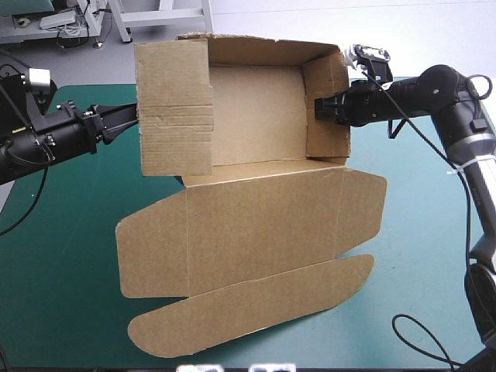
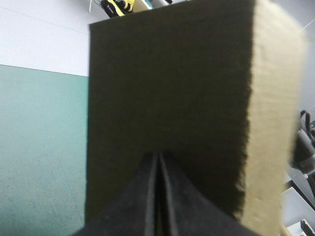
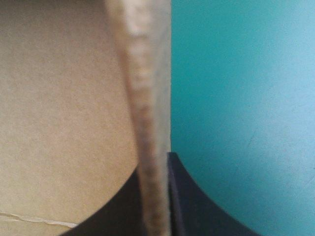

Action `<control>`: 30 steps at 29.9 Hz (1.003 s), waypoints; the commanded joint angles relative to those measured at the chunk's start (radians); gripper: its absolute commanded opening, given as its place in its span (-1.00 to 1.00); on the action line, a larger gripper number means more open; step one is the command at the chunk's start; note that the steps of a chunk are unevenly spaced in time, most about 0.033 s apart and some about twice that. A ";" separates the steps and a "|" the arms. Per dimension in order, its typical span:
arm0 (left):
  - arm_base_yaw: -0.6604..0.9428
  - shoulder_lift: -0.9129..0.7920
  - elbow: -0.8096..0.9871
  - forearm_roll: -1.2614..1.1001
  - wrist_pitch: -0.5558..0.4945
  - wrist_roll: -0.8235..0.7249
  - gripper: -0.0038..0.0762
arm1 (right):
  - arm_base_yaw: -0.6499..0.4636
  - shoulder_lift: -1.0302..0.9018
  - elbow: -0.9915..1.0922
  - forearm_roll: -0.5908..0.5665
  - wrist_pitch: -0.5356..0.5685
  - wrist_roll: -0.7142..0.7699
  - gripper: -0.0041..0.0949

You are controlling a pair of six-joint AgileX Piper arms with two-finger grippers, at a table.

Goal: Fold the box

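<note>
Left tool point(image 1: 133, 118) closed, against box point(image 1: 256, 116) wall; right tool point(image 1: 318, 108) clamped on opposite wall.

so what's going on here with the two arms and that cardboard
Two robot arms are partway through folding a brown box on the teal-green table. The right claw is shut on the box's right wall, with the board's edge between its fingers. The left claw is shut, and its tip seems pressed against the outer face of the raised left wall. The lid lies flat toward the table's near edge.
</note>
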 commanded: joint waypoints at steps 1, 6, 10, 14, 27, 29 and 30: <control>-0.006 -0.026 -0.033 -0.067 0.069 -0.004 -0.93 | 0.020 -0.028 -0.028 0.065 -0.062 0.018 -0.95; -0.006 -0.026 -0.033 -0.028 0.069 -0.009 -0.93 | 0.040 -0.015 -0.028 0.066 -0.099 0.018 -0.95; -0.006 -0.026 -0.033 -0.031 0.067 -0.009 -0.93 | 0.040 -0.005 -0.028 0.063 -0.098 0.018 -0.95; -0.006 -0.026 -0.033 -0.025 0.067 -0.007 -0.92 | 0.046 0.006 -0.028 0.063 -0.102 0.020 -0.95; -0.006 -0.026 -0.033 0.016 0.067 -0.005 -0.23 | 0.078 0.007 -0.028 0.054 -0.137 0.020 -0.95; -0.006 -0.026 -0.033 0.019 0.067 -0.005 0.04 | 0.078 0.007 -0.028 0.052 -0.137 0.020 -0.95; -0.006 -0.026 -0.033 0.011 0.067 -0.005 0.17 | 0.078 0.007 -0.028 0.052 -0.137 0.021 -0.95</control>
